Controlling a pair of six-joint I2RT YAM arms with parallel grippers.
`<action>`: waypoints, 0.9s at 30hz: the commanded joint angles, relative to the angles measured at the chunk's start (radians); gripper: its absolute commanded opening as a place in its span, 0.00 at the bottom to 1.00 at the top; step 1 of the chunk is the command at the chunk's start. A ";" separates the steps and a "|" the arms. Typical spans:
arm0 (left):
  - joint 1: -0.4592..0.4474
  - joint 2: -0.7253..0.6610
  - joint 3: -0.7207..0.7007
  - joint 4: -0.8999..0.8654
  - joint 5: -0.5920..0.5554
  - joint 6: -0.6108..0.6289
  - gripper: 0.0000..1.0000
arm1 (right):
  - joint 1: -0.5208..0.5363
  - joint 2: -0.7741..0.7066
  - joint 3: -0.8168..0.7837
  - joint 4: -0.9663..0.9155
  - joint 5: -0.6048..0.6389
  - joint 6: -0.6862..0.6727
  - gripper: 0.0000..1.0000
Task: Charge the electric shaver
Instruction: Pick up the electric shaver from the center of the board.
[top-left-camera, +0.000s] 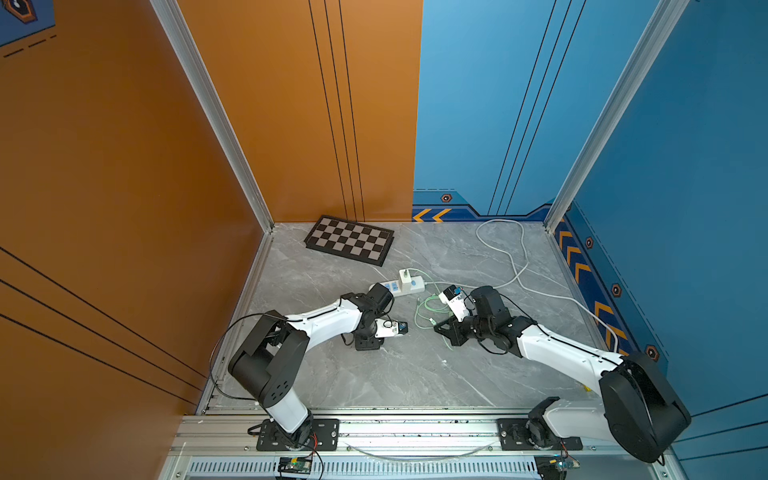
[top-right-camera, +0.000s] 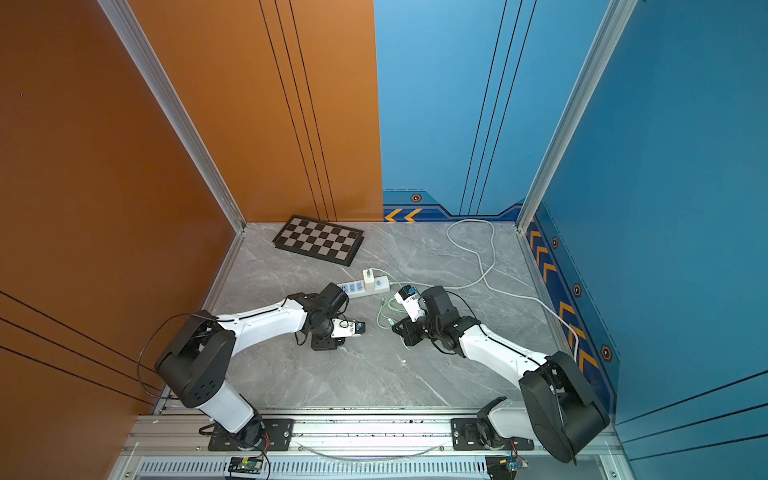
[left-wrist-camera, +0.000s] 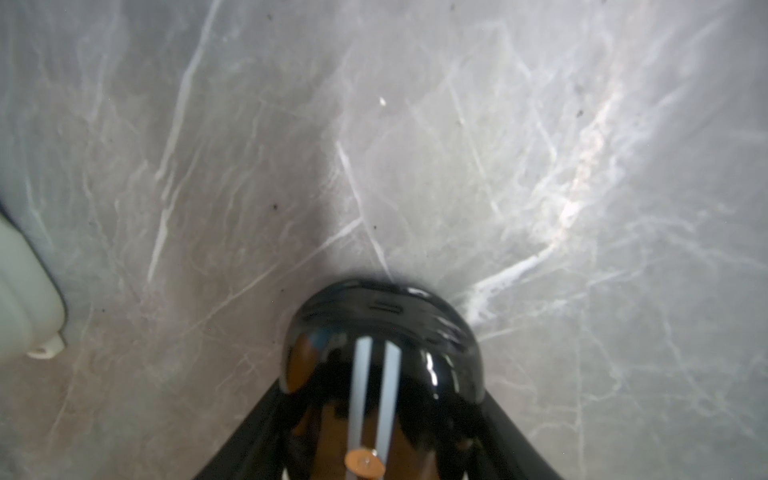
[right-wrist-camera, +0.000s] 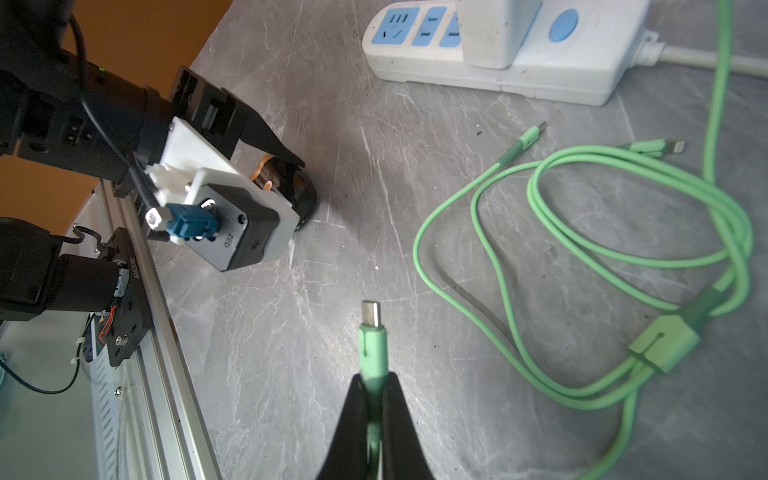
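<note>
— Whereabouts of the electric shaver (left-wrist-camera: 382, 332)?
— Down on the grey table (top-left-camera: 415, 374), on the near side of the power strip (top-left-camera: 417, 285), between the jaws of the left gripper (left-wrist-camera: 382, 392).
— Gripped, or merely flanked?
— Flanked: jaws still closing on both sides, with the rounded end and its small slot poking out past the tips.
— And on the right?
— A tight pinch by the right gripper (right-wrist-camera: 374, 384) on the plug (right-wrist-camera: 372, 332) of the green cable (right-wrist-camera: 582, 249), metal tip out in front, well apart from the shaver. Rest of the cable looped loose on the table beside the strip; white charger (right-wrist-camera: 494, 33) plugged into it.
</note>
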 joint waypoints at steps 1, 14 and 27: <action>0.006 -0.030 -0.059 0.004 -0.013 -0.051 0.44 | -0.005 -0.007 0.011 -0.037 0.014 -0.005 0.00; -0.003 -0.187 -0.090 0.047 0.035 -0.181 0.00 | 0.059 0.158 0.150 -0.187 -0.022 -0.092 0.00; -0.048 -0.414 -0.180 0.085 0.118 -0.195 0.00 | 0.160 0.296 0.411 -0.419 -0.086 -0.199 0.00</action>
